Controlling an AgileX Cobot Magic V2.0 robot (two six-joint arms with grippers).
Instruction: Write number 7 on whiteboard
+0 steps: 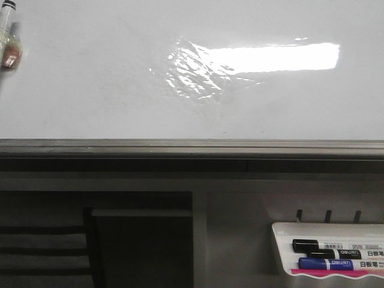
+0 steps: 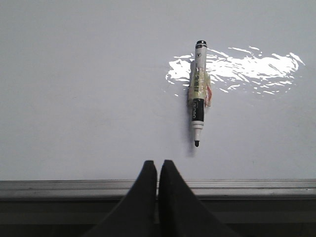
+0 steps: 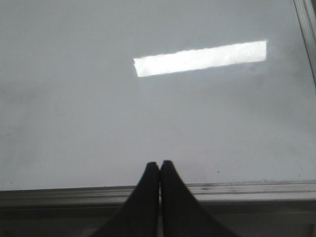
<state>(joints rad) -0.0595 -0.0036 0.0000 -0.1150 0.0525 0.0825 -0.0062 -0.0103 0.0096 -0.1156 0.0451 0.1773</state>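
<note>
**Op:** Front view, left to right: marker (image 1: 8, 33) lying on the whiteboard (image 1: 90, 90) at the far left edge of frame, cap off, tape round its barrel. Bright glare mid-board. Marker tray (image 1: 329, 255) low on the right, below the frame, with three capped pens. Neither arm shows in this view.

**Obs:** Grippers?

**Op:** I read the left gripper (image 2: 158, 168) as clenched on nothing, fingertips pressed together over the board's near frame, marker (image 2: 198, 94) apart from it, tip pointing back toward the fingers. Right gripper (image 3: 159, 168) likewise closed and empty, over the frame, bare board (image 3: 148, 123) beyond.

**Obs:** Any sign of the number 7?

**Op:** None that I can find. Board surface reads clean, glossy white, grey metal edge, faint smudges only. My judgement: writing not yet begun.

**Obs:** Risks?

**Op:** Marker lies flat on a slick surface, so a closed or off-centre approach could nudge it and roll it away. Jaws must part first. Grabbing too near the nib could smear ink or block the tip. A tilted hold could give a faint or skipped stroke
</note>
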